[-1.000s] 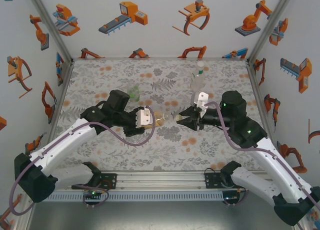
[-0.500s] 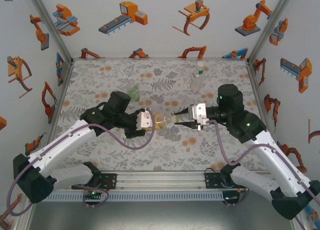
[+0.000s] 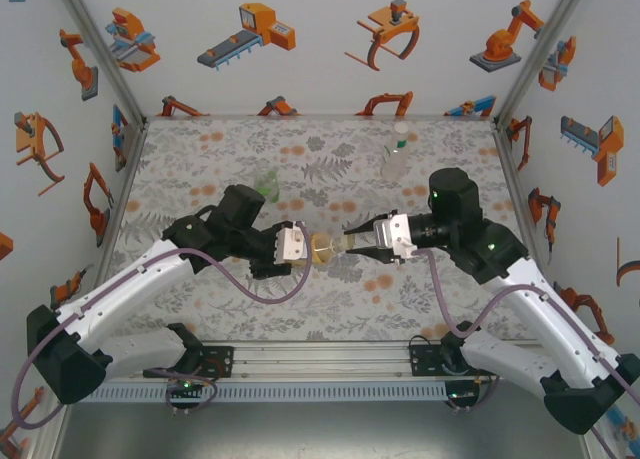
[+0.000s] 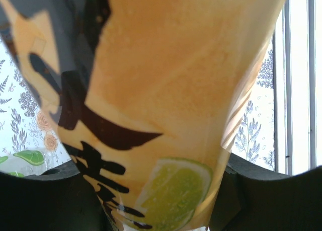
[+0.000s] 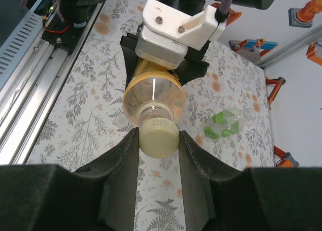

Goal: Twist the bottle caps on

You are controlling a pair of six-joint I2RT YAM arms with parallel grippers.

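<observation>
Enclosed test cell: white walls (image 3: pixel 320 79) printed with orange robot-arm cartoons (image 3: pixel 250 34); aluminium corner posts (image 3: pixel 97 44) frame back panel. Grey leaf-and-orange-blossom pattern covers tabletop (image 3: pixel 200 149). Slotted metal rail (image 3: pixel 320 357) along near edge, perforated grille (image 3: pixel 300 391) just outside it. Bright, even light, faint shadows

Left hand (image 3: pixel 308 247), right hand (image 3: pixel 352 241) closed, facing

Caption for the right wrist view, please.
Right gripper pinches a pale cap at the mouth of the amber bottle held by the left gripper.
</observation>
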